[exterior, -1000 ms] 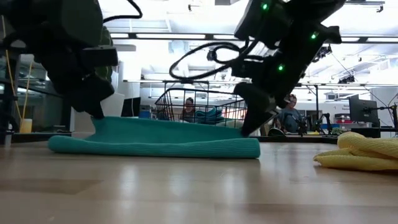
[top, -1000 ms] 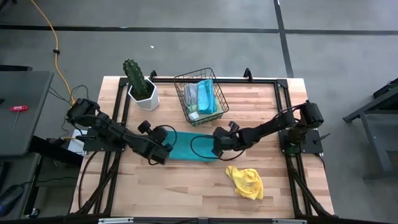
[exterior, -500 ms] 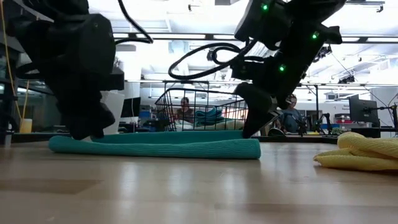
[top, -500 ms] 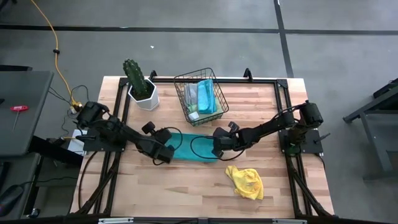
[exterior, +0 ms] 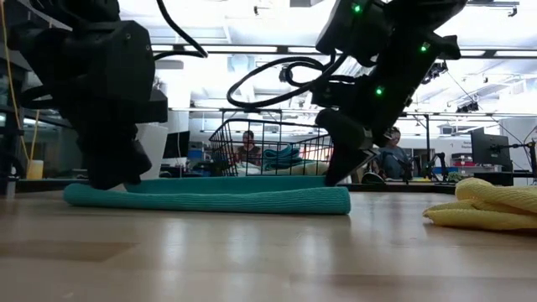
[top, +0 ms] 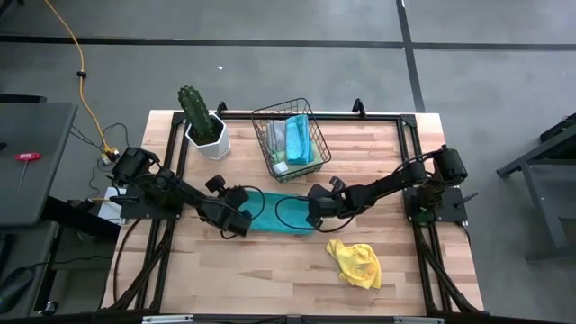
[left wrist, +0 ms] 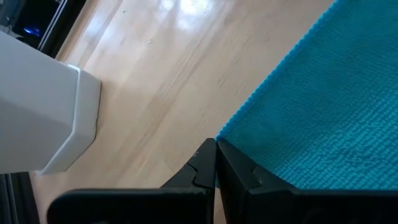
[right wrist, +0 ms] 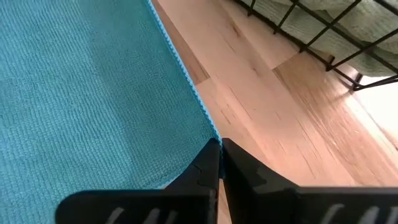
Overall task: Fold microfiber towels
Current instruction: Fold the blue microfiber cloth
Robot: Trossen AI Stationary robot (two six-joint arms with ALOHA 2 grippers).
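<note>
Mid-fold: the teal towel (top: 281, 214) lies folded at the worktop's (top: 270, 270) centre. Left gripper (left wrist: 215, 163) and right gripper (right wrist: 220, 163) each pinch a corner. Next likely move: release, then fold again.

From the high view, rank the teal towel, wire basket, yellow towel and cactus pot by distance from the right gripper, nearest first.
Right gripper:
1. Teal towel, pinched at its edge.
2. Yellow towel on the near side and wire basket on the far side: too close to call.
3. Cactus pot, far-left corner.
</note>
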